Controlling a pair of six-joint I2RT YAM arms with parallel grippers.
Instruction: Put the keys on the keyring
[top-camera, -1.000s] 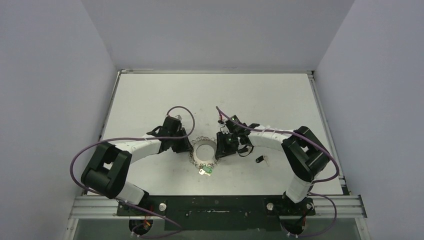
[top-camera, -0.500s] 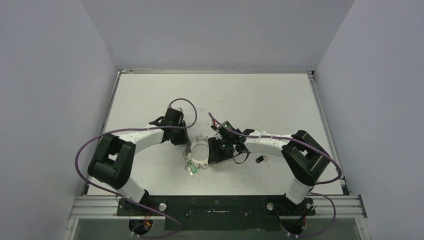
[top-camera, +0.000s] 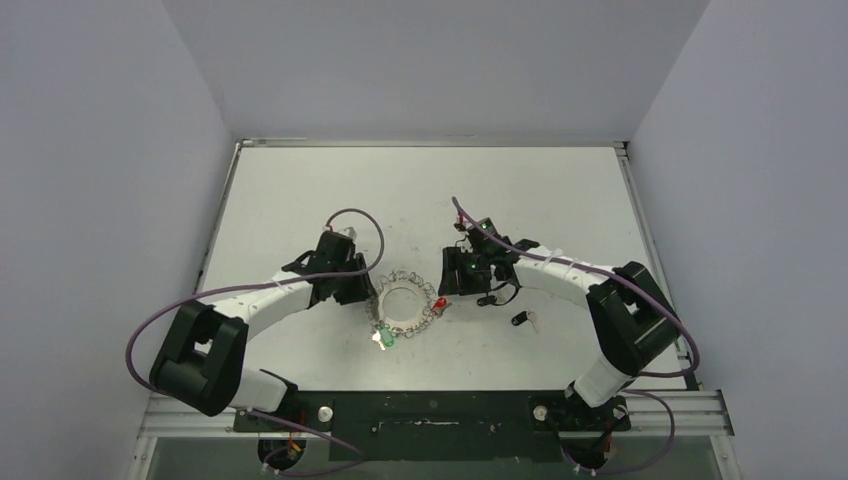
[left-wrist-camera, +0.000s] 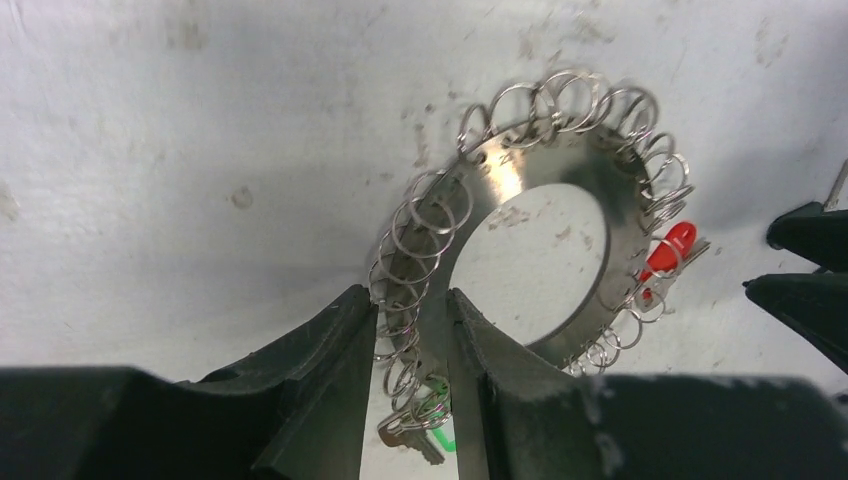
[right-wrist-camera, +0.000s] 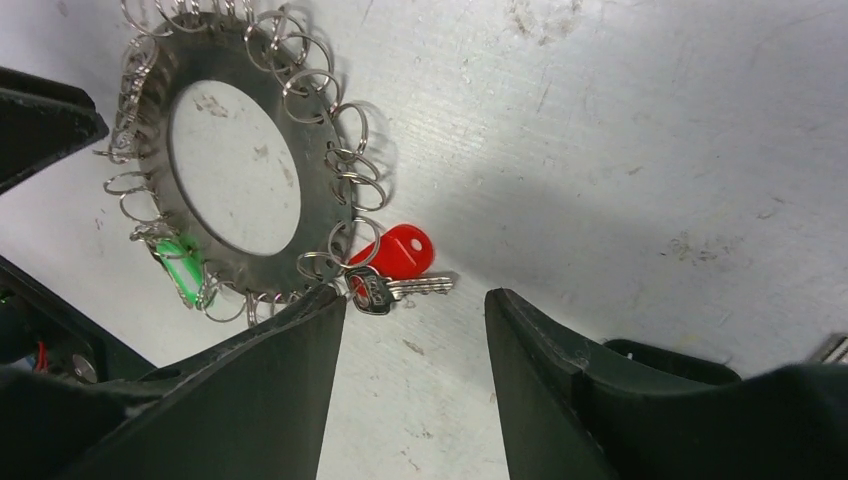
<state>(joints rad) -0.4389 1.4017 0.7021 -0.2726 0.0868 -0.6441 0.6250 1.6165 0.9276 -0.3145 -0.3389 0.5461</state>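
Note:
The keyring (top-camera: 405, 303), a flat grey ring fringed with small wire rings, lies on the table between both arms. My left gripper (left-wrist-camera: 410, 295) is part open across its rim (left-wrist-camera: 432, 300), one finger inside the hole and one outside. A green tag (top-camera: 386, 338) and a small key (left-wrist-camera: 412, 442) hang below that gripper. My right gripper (right-wrist-camera: 415, 300) stands open and empty. Just past its fingertips a dark-headed key (right-wrist-camera: 385, 288) and a red tag (right-wrist-camera: 400, 250) hang from the keyring (right-wrist-camera: 330, 215). Another black-headed key (top-camera: 522, 320) lies loose on the table, right of the ring.
Purple cables loop over both arms (top-camera: 355, 215). The white table (top-camera: 300, 190) has raised rails along its left and right edges. A dark finger of the right gripper (left-wrist-camera: 810, 270) shows at the right edge of the left wrist view.
The right gripper has opened and drawn back up and right from the ring. A red tag now shows at the ring's right edge. The left gripper stays at the rim.

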